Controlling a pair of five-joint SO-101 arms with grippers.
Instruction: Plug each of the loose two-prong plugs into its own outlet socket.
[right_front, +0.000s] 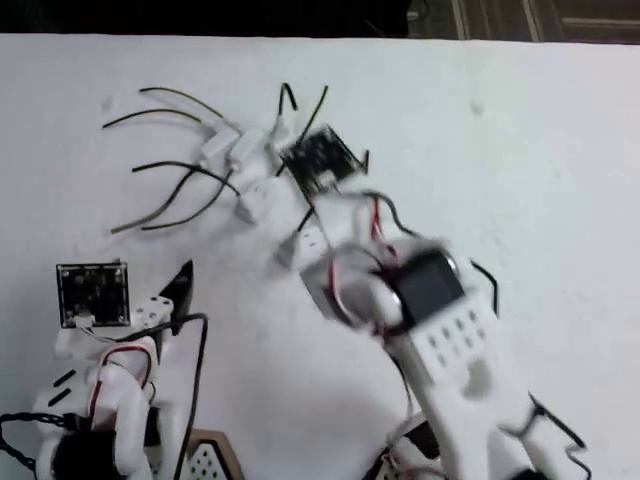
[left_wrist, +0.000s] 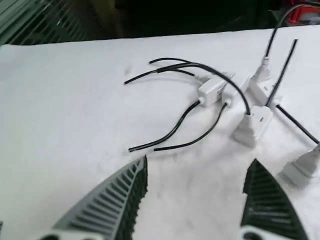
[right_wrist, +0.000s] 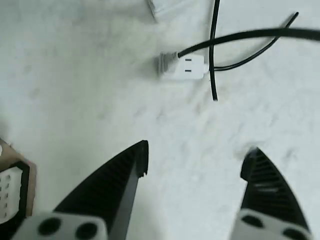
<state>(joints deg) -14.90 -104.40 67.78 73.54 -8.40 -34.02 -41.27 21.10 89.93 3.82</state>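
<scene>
White socket (right_wrist: 184, 66) sits ahead of right gripper (right_wrist: 198, 150), long axis across jaw gap. Right gripper jaws spread wide, nothing held; left gripper (left_wrist: 198, 161) same, farther from socket.

The high view looks down on the table (right_front: 520, 130) from above both arms (right_front: 440, 330). The left wrist view looks low across it at the plugs (left_wrist: 252, 125), which the high view shares. The right wrist view faces down, close to the table.
</scene>
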